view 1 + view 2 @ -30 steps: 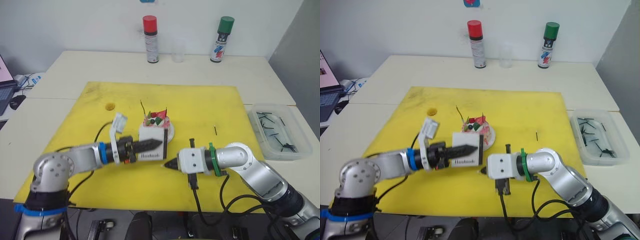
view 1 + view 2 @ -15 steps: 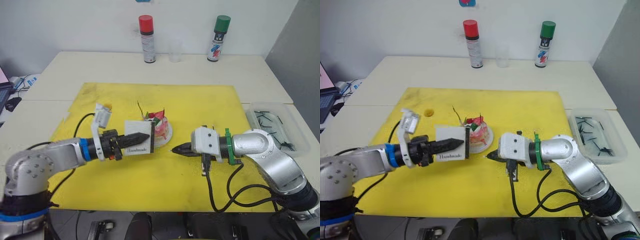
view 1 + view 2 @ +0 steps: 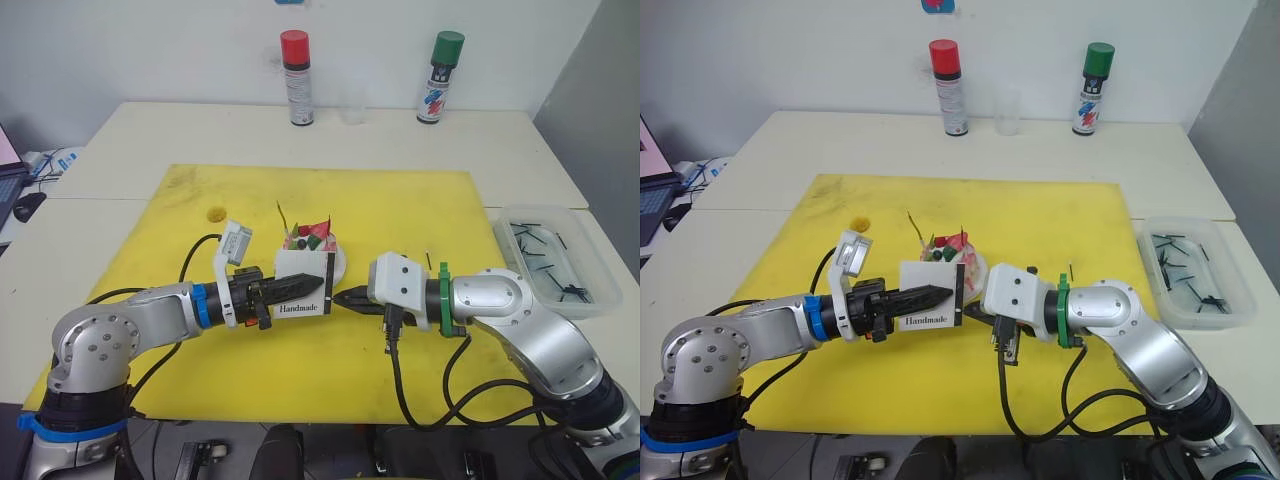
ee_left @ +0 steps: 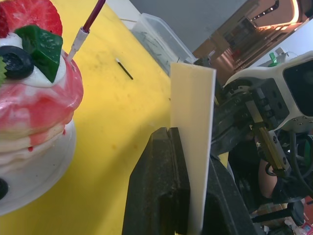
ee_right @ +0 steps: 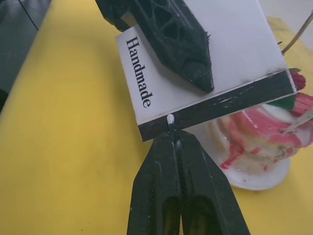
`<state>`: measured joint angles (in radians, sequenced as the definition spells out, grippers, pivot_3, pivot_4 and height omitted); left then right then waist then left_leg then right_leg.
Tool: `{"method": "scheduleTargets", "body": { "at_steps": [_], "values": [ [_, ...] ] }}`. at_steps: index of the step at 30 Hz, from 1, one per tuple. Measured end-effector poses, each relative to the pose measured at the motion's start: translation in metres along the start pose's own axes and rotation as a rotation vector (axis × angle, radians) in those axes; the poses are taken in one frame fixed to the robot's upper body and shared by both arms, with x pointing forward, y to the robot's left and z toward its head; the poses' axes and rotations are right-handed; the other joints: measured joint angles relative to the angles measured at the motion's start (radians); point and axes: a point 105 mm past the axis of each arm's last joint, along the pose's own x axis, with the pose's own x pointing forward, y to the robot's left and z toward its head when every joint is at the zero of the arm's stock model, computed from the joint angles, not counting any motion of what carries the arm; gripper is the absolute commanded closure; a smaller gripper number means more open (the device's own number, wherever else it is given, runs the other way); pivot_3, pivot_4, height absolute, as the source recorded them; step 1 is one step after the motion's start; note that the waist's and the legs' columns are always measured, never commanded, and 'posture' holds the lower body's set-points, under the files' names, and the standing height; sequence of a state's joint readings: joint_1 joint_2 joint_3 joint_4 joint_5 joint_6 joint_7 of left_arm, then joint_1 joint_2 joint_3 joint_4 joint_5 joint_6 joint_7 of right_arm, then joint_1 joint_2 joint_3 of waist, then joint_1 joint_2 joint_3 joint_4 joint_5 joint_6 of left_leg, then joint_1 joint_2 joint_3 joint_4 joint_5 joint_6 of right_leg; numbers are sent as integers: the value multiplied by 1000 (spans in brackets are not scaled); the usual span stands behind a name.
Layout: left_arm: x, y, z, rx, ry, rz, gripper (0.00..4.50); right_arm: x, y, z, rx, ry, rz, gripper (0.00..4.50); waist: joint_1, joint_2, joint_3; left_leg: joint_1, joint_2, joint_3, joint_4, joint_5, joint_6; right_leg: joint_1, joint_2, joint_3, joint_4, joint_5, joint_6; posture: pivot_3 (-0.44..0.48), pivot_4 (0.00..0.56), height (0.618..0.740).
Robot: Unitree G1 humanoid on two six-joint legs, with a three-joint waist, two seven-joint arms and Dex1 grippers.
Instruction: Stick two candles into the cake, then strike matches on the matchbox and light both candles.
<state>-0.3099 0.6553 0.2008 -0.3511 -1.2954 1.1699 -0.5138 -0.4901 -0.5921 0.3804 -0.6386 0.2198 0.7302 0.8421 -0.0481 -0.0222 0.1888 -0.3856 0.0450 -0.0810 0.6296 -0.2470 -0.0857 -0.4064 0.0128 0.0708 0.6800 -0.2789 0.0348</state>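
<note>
Closing in since the earlier frame, the right hand (image 5: 172, 128), pinching a match (image 5: 170, 120), is touching the strip of the matchbox (image 3: 303, 291) that the left hand (image 3: 300, 287) is clamping, and hard pressing risks snapping it.

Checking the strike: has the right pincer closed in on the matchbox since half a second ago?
Yes. The right pincer, shut on a match, has moved toward the matchbox; its tip now meets the black strip.

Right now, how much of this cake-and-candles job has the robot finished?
Both candles already stand in the cake, unlit. The left claw holds the matchbox; the right claw presses a match against its black strip. Striking and lighting both candles remain.
</note>
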Motion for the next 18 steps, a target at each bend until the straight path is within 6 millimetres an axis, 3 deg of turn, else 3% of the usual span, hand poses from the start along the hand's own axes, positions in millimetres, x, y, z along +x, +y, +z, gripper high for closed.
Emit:
{"method": "scheduleTargets", "body": {
  "at_steps": [18],
  "values": [
    [-8, 5, -9, -4, 36, 10, 4500, -4, -6, -2, -28, 18, -9, 4477, -3, 0, 0, 0, 0, 0, 0, 0, 0, 0, 0, 0, 0, 0, 0, 0, 150, 740]
  ]
}}
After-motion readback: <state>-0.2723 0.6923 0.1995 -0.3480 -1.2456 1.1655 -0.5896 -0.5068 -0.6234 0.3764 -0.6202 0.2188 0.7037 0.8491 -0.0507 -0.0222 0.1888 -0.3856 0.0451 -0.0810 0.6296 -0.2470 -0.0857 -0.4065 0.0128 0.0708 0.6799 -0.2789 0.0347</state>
